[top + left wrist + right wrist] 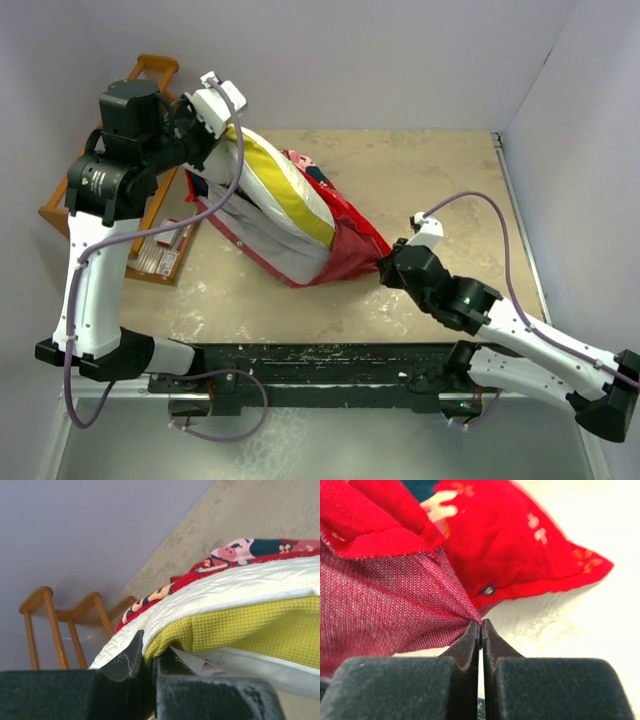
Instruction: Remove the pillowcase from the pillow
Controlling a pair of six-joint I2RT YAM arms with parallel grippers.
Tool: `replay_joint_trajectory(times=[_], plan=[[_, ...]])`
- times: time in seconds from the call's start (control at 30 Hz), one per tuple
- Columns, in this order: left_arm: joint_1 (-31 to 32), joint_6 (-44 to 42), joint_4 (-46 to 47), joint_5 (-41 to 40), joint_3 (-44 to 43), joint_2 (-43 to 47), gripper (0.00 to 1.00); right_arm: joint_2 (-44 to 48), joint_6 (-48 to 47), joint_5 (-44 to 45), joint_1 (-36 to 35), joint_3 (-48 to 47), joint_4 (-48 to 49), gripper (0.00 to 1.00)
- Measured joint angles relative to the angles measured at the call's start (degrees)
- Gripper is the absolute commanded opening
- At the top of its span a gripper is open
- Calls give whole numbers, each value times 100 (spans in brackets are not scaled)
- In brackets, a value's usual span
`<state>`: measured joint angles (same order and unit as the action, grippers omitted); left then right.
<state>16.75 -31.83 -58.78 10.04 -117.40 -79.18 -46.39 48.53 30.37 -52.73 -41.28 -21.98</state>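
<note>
The pillowcase [350,240] is stretched out between the two arms. Only the lower end of the pillow [262,225] sits inside its open mouth. The rest of the pillow is out and slants up toward the left end effector [225,128].

The left end effector is clamped on the pillow's upper corner. In the left wrist view its dark fingers [131,655] are pressed together on the end of the yellow band [250,630], with red printed fabric beyond. A wooden rack [152,70] stands behind that end effector.

The right end effector [385,266] is closed on the pillowcase's near corner. In the right wrist view its tips meet on a drawn-out point of darker woven lining. The bright red cover spreads ahead of it and to its left, resting on the table.
</note>
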Motion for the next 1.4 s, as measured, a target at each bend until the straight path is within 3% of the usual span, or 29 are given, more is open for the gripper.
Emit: replay_joint_trajectory(times=[0.17,0.2,0.37,0.43,0.7,0.97,1.17,1.33,1.4], plan=[[-11,201,15,-48,-516,-26,0,-492,-44,592,44,-699,-297,0],[-28,236,55,-63,-627,-39,0,-564,-151,713,52,-979,-387,5],[-140,321,197,-66,-1043,-136,0,-898,-1276,822,105,-2551,-472,80],[-177,343,216,-61,-1213,-236,0,-1023,-1961,612,116,-3134,-302,98],[-203,365,258,164,-992,-514,0,-1958,-3707,-1537,138,-5329,-87,100],[105,315,435,144,-907,-520,0,-3130,-4419,-3152,-431,-6140,-170,100],[319,225,435,-52,-841,-525,0,-3775,-4572,-3213,-595,-6419,-267,96],[358,221,431,-2,-828,-522,0,-3873,-4588,-2227,-483,-6472,-232,92],[365,221,422,68,-828,-522,0,-3897,-4616,-1867,-365,-6472,-192,85]])
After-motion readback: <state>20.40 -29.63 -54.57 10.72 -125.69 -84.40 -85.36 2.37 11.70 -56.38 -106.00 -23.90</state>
